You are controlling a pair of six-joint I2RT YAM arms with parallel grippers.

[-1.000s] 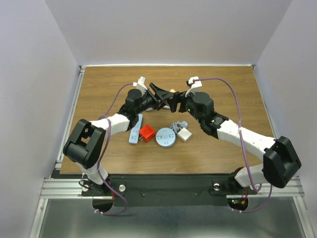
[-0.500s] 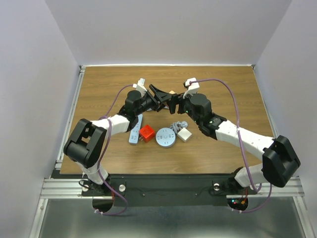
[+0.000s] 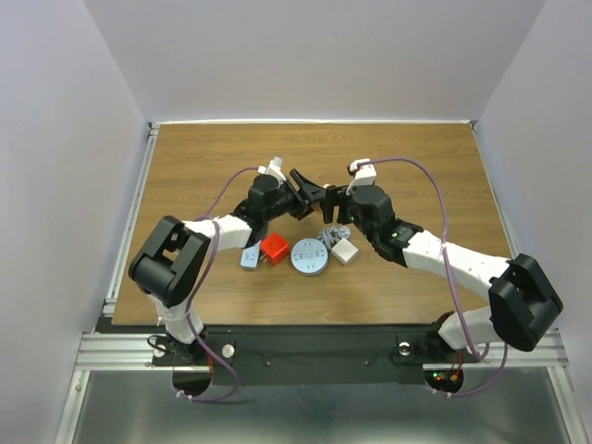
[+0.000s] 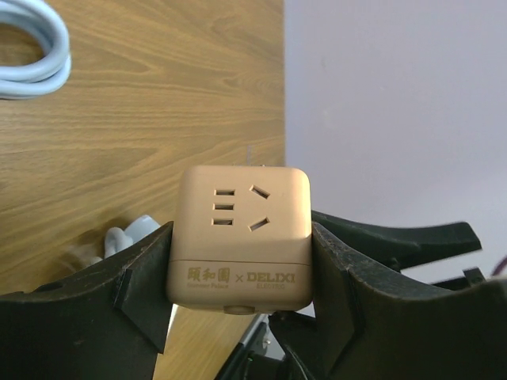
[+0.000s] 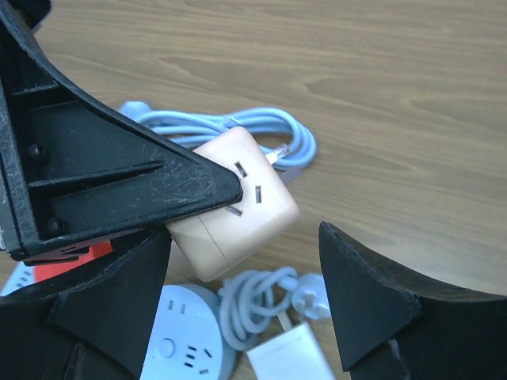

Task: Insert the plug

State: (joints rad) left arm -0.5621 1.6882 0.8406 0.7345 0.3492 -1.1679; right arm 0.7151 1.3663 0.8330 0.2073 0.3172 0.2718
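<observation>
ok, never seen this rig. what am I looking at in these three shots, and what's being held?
Two robot arms are bolted at the near edge of a wooden table. The wide picture comes from a fixed camera above and behind them; the other two come from a camera on each wrist. The left end effector is clamped on a tan socket cube. The right end effector is open, empty, facing that cube. On the table lie a red cube, a round power strip, a white cube, a blue-white strip and a coiled pale blue cable.
</observation>
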